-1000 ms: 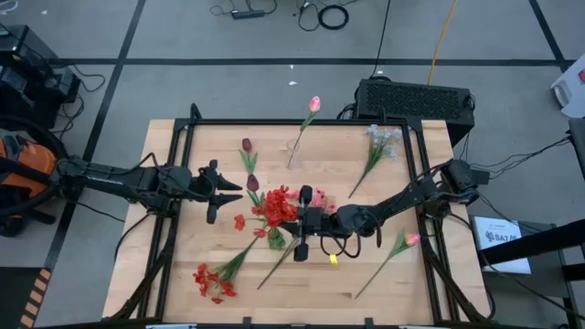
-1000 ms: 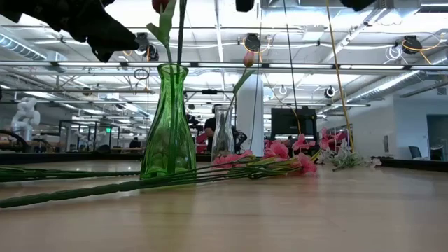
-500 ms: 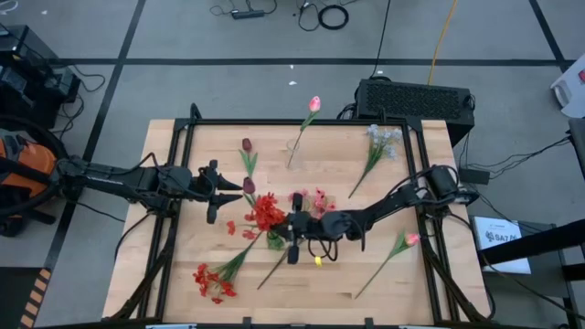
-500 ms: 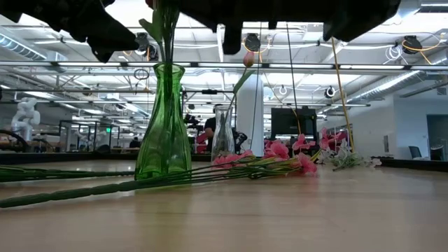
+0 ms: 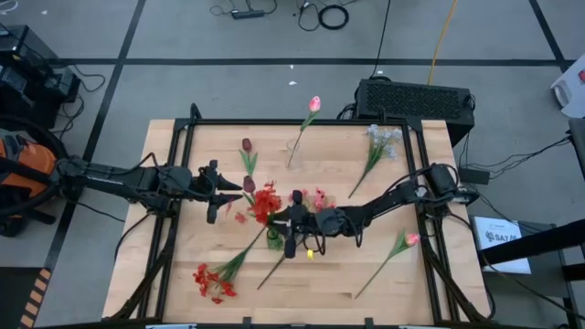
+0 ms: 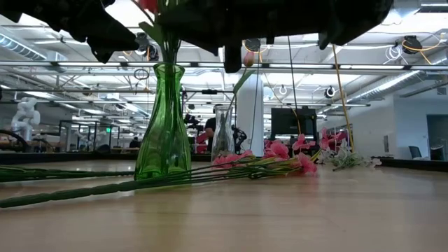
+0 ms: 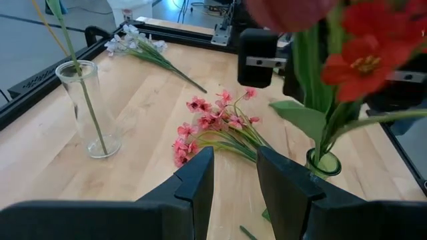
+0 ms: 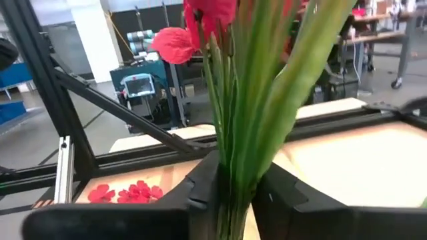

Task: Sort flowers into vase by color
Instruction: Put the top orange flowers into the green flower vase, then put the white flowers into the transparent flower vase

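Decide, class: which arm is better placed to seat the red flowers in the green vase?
Right. The right gripper is releasing the red flowers, right above the green vase. The left gripper hangs beside them, open and empty.

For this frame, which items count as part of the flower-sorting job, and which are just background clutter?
Job items:
- green glass vase
- clear glass vase holding a pink tulip
- red flower cluster being released by the right claw
- loose red cluster
- pink spray
- whitish spray
- left claw, open

Background:
- black box
- floor cables
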Robot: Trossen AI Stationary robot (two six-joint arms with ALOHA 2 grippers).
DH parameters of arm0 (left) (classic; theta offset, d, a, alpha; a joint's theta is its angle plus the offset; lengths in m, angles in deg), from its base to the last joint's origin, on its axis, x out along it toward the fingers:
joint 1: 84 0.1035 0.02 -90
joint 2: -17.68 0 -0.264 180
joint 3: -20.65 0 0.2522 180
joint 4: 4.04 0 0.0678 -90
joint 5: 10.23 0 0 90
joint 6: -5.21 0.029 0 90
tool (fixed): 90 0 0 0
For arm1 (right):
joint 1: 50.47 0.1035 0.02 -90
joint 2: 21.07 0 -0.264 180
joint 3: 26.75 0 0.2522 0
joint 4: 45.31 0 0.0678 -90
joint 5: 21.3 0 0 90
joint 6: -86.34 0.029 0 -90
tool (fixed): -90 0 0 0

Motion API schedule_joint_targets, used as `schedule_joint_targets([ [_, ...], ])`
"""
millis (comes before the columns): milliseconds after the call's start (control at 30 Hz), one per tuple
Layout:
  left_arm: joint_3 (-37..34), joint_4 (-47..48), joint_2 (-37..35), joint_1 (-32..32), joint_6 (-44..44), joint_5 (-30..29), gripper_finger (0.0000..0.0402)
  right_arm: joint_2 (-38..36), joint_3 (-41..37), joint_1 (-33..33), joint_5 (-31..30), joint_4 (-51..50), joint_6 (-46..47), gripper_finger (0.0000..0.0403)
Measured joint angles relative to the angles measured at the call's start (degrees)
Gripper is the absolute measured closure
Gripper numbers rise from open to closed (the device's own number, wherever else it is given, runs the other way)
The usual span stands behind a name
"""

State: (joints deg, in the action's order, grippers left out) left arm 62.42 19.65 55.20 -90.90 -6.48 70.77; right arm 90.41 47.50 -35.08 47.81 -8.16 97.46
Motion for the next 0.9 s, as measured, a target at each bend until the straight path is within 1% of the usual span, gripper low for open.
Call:
schedule_joint_targets([
  [167, 0.0, 0.02, 0.01, 0.0, 0.2, 0.0, 0.0279, -2.85, 0.0, -0.05, 0.04, -4.67, 0.36, 0.0307],
  [267, 0.0, 0.02, 0.0, 0.0, 0.2, -0.02, 0.0279, -5.88, 0.0, -0.03, 0.07, -9.55, 0.26, 0.0288],
  [633, 0.0, 0.04, 0.0, 0.0, 0.39, -0.02, 0.0279, -18.18, 0.0, -0.01, 0.05, -35.29, 0.49, 0.0222],
  [767, 0.0, 0.04, 0.01, 0.0, 0.37, -0.04, 0.0279, -23.26, 0.0, -0.03, 0.02, -44.66, 3.11, 0.0209],
  [900, 0.0, 0.04, 0.0, 0.0, 0.37, -0.04, 0.0279, -28.19, 0.0, -0.02, 0.03, -55.03, 8.59, 0.0208],
])
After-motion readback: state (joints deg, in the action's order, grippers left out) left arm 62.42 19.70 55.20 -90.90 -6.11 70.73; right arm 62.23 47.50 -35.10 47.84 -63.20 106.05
